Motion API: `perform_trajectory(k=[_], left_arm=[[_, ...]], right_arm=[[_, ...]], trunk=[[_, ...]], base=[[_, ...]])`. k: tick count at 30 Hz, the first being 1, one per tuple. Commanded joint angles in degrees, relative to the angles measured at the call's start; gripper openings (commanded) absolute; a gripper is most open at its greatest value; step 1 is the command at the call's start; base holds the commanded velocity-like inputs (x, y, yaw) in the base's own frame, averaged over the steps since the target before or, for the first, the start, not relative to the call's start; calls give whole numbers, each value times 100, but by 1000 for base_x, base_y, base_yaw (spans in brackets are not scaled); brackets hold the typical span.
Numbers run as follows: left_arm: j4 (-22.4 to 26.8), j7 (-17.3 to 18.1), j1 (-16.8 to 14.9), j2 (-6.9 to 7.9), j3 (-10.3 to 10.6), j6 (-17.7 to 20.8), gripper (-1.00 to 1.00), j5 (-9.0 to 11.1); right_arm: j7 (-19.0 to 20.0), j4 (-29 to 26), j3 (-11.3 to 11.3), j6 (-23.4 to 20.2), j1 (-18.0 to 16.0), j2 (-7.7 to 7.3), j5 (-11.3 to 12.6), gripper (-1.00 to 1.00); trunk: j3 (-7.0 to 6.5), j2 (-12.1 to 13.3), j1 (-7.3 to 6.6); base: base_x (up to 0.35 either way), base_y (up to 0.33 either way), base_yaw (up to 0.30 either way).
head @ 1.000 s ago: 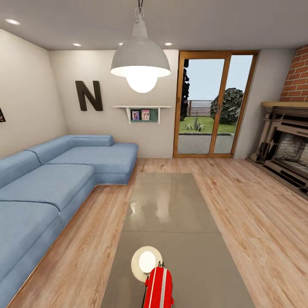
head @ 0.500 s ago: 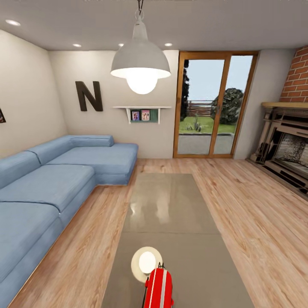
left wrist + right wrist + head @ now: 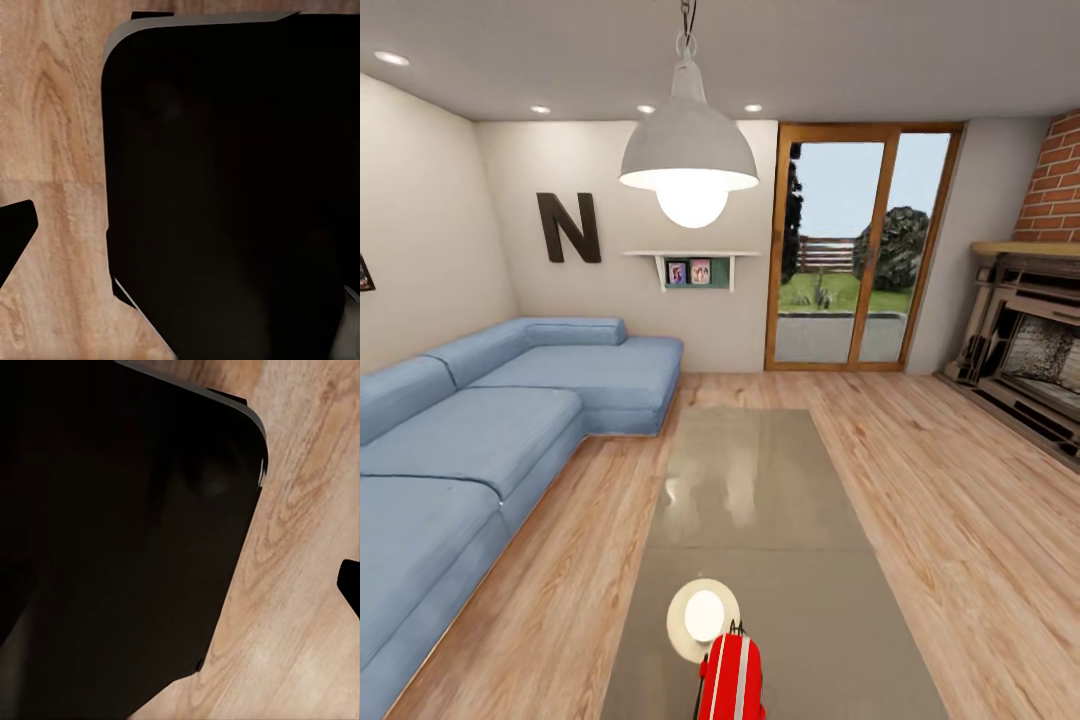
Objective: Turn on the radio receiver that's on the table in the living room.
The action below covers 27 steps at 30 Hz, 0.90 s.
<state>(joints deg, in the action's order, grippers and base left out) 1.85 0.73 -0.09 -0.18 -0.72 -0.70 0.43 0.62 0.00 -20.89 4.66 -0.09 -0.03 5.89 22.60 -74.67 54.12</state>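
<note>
The red radio receiver [image 3: 731, 678] stands on the near end of the long glossy grey-brown table [image 3: 760, 500], at the bottom middle of the head view. Its narrow white-striped edge faces me, and a thin wire handle rises from its top. Its lower part is cut off by the picture's edge, and the dial and grille are hidden. Both wrist views look down on a large black rounded body [image 3: 225, 187] [image 3: 112, 532] over the plank floor [image 3: 52, 150].
A blue sectional sofa [image 3: 480, 440] runs along the left of the table. A brick fireplace [image 3: 1030, 350] is on the right and glass doors [image 3: 850, 250] at the back. A pendant lamp [image 3: 689, 160] hangs over the table, with its round white reflection [image 3: 703, 618] just behind the radio.
The whole head view has shifted slightly, so the radio sits a little lower in the picture. The camera moved; the radio and table have not.
</note>
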Motion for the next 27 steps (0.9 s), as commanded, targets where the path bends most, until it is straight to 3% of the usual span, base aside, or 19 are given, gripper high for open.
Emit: perform_trajectory(k=[1, 27], left_arm=[[0, 1, 0, 0, 0, 0, 100, 0], [0, -2, 0, 2, -7, 0, 100, 1]], right_arm=[[0, 0, 0, -2, 0, 1, 0, 100], [-53, 0, -12, -3, 0, -11, 0, 100]], trunk=[[-19, 42, -23], [-310, 1084, -594]], base=[[0, 0, 0], [0, 0, 0]])
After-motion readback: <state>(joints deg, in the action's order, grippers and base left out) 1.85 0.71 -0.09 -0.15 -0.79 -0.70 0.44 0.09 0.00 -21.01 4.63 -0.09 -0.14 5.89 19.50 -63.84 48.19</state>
